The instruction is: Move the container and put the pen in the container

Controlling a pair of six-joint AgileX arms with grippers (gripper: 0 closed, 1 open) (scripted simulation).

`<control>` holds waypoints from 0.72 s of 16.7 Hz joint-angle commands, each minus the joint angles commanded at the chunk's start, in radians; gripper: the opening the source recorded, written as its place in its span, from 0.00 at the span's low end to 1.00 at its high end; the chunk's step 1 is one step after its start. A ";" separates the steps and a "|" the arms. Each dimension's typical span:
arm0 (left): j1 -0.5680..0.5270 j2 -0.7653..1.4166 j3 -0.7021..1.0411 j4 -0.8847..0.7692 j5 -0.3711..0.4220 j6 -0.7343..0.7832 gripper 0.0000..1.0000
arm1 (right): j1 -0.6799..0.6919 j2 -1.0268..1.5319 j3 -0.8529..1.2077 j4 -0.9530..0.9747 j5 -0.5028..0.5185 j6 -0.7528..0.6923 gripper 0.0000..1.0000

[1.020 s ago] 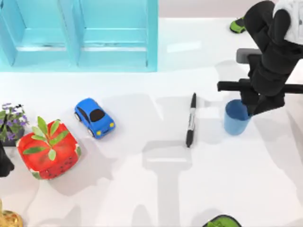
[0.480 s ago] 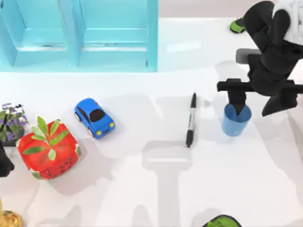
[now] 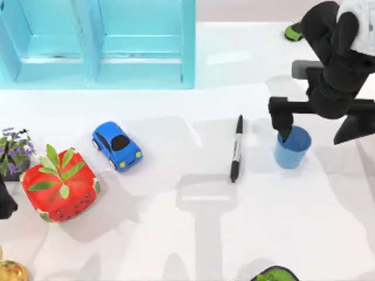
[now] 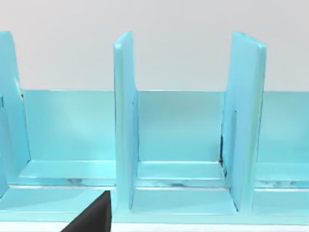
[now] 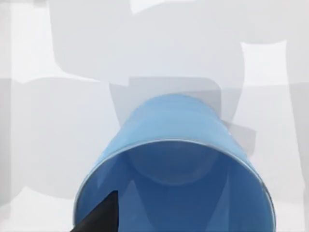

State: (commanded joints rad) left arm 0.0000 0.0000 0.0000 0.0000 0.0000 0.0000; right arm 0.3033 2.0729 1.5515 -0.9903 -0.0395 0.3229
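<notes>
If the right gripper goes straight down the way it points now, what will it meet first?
Most likely the container: the right gripper has open jaws above it, one finger at the rim. Depth is unclear.

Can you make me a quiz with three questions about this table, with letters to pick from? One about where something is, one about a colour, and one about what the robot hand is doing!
1. Where does the pen lie?
A. Between the toy car and the container
B. Inside the container
C. On the strawberry bowl

2. What colour is the toy car?
A. Red
B. Blue
C. Yellow

3. How is the right gripper at the container?
A. Shut tight around the pen
B. Open, one finger at the cup's rim and the other well off to the side
C. Resting on the toy car

Answers: 1 A, the pen lies flat on the table with the car to its left and the cup to its right. 2 B, its body is bright blue. 3 B, the top view shows the fingers spread wide over the cup.
</notes>
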 joint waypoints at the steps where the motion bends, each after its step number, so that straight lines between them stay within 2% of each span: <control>1: 0.000 0.000 0.000 0.000 0.000 0.000 1.00 | 0.000 0.000 0.000 0.000 0.000 0.000 1.00; 6: 0.000 0.000 0.000 0.000 0.000 0.000 1.00 | -0.004 0.011 0.073 -0.071 0.000 0.002 1.00; 12: 0.000 0.000 0.000 0.000 0.000 0.000 1.00 | -0.006 0.026 0.446 -0.433 0.000 0.001 1.00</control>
State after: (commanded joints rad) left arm 0.0000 0.0000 0.0000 0.0000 0.0000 0.0000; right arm 0.2975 2.0991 1.9976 -1.4237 -0.0399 0.3234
